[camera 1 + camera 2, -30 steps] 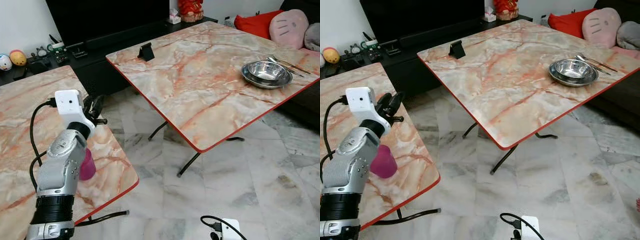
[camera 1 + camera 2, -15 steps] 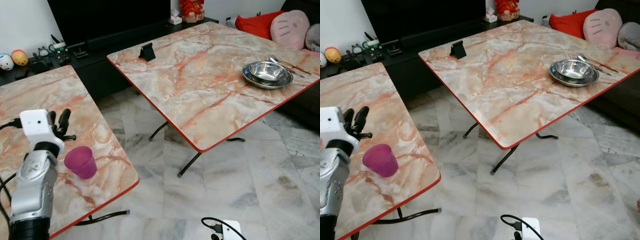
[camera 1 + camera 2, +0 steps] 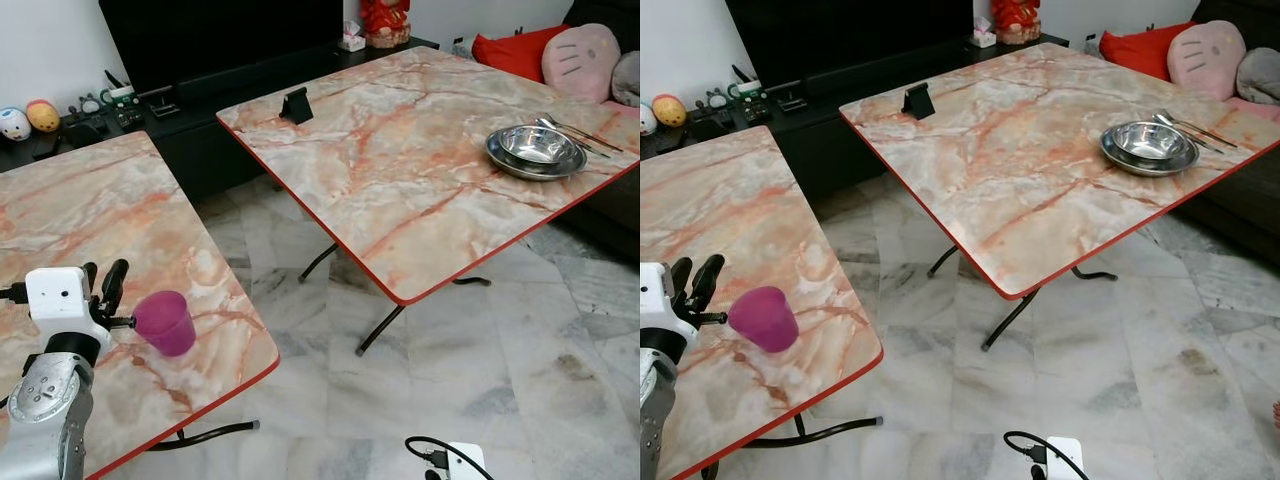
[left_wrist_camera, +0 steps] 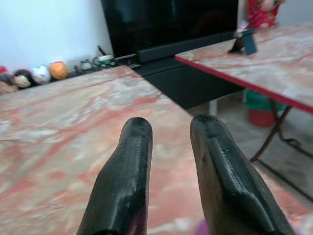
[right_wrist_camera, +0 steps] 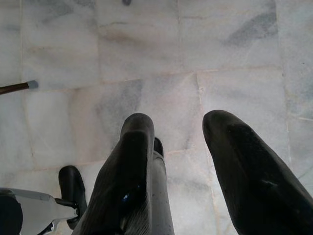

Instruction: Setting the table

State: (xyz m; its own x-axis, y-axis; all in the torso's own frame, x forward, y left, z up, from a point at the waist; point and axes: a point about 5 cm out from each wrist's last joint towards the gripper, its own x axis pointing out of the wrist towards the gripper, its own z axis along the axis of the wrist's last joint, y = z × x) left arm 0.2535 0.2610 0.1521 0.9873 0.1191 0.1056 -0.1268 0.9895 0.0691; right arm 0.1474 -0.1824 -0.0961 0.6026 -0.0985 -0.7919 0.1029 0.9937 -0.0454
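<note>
A pink cup [image 3: 165, 322] stands upright near the front right corner of the marble table on my left [image 3: 90, 200]. My left gripper [image 3: 101, 284] hovers just left of the cup, open, with nothing between its fingers [image 4: 134, 147]. On the other marble table [image 3: 400, 160], at its far right, sit a steel bowl [image 3: 535, 148] and some cutlery [image 3: 580, 130] behind it. My right gripper [image 5: 178, 127] hangs open over the floor.
A small black stand [image 3: 295, 103] sits at the far edge of the right table. A gap of marble floor [image 3: 330, 330] separates the two tables. A dark TV cabinet [image 3: 200, 90] runs behind them, and red and pink cushions [image 3: 560, 50] lie at the back right.
My left arm has drawn back and down from over the cup to its left side, uncovering it. The cup has stayed in place.
</note>
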